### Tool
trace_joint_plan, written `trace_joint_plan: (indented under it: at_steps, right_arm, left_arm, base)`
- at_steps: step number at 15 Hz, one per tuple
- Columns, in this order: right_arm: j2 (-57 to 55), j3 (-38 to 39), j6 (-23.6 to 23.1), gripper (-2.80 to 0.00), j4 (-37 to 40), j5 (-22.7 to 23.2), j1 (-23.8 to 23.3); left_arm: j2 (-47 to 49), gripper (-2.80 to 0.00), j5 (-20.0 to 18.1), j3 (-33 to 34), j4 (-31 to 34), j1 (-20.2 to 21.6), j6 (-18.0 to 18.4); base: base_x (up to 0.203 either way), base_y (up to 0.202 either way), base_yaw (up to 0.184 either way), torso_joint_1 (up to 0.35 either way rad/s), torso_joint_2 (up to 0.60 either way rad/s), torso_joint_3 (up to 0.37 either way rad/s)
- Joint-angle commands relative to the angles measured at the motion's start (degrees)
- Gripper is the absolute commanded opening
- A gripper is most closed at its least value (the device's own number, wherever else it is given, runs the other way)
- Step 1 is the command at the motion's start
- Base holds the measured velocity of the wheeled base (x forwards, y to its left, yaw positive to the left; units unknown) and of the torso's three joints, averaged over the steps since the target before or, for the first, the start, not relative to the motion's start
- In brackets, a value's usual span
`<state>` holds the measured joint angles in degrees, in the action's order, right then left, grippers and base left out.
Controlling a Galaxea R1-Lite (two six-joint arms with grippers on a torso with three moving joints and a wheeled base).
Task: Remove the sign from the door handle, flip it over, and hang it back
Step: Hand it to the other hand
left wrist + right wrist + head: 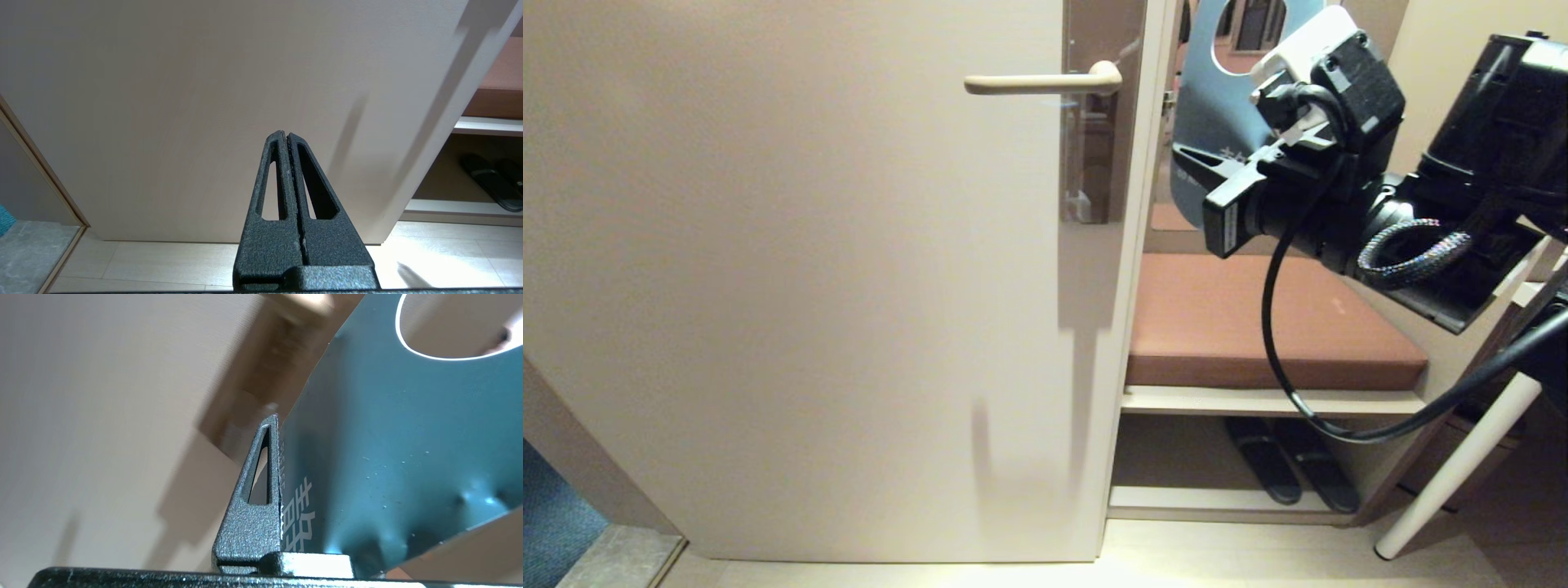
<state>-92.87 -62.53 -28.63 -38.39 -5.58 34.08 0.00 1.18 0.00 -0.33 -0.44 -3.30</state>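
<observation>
- right gripper [1188,163]: raised to the right of the door edge, with its jaws clamped flat on the sign [1217,122]; one finger [255,490] lies against the printed face beside the white character.
- sign: off the door handle [1045,82] and carried in the air, well to the right of it, in front of the open gap past the door [809,286]. its large hole [453,326] is at the top end, clear of the jaws; the grip sits low on the sheet, probably so the hole stays free for re-hanging.
- door handle: a bare cream lever on its brown backplate [1094,155], nothing hanging on it.
- left gripper [288,139]: parked well back from the door, out of the head camera's view, jaws pressed together and empty.
- judged stage: removal is done; turning over and hanging back remain. the printed side faces the right wrist camera, so whether the flip is complete cannot be told.
- risk: the thin sheet may bend or swing in a one-edge grip when the hole is guided over the lever tip.
- background: a brown cushioned bench [1258,327] with dark slippers [1290,469] on the shelf beneath.
</observation>
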Motion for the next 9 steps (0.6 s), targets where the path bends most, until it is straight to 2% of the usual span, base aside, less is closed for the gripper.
trace_joint_plan:
  at_steps: [1,6,9]
  right_arm:
    - [3.75,2.2,-0.2,-2.8,-0.2,-0.07,-1.66]
    - [9.75,9.64,0.68,-2.8,-0.28,-0.05,-6.93]
    - [11.68,11.3,1.71,-2.8,-0.28,-0.18,-13.52]
  left_arm:
    - [0.0,-2.8,0.05,0.0,-0.02,0.0,-0.04]
    - [0.0,-2.8,0.05,0.0,-0.02,0.0,-0.04]
    - [0.0,-2.8,0.03,0.0,-0.02,0.0,-0.04]
  base:
    - [0.0,0.0,0.0,0.0,0.0,0.0]
    - [0.0,0.0,0.0,0.0,0.0,0.0]
    - [0.0,0.0,0.0,0.0,0.0,0.0]
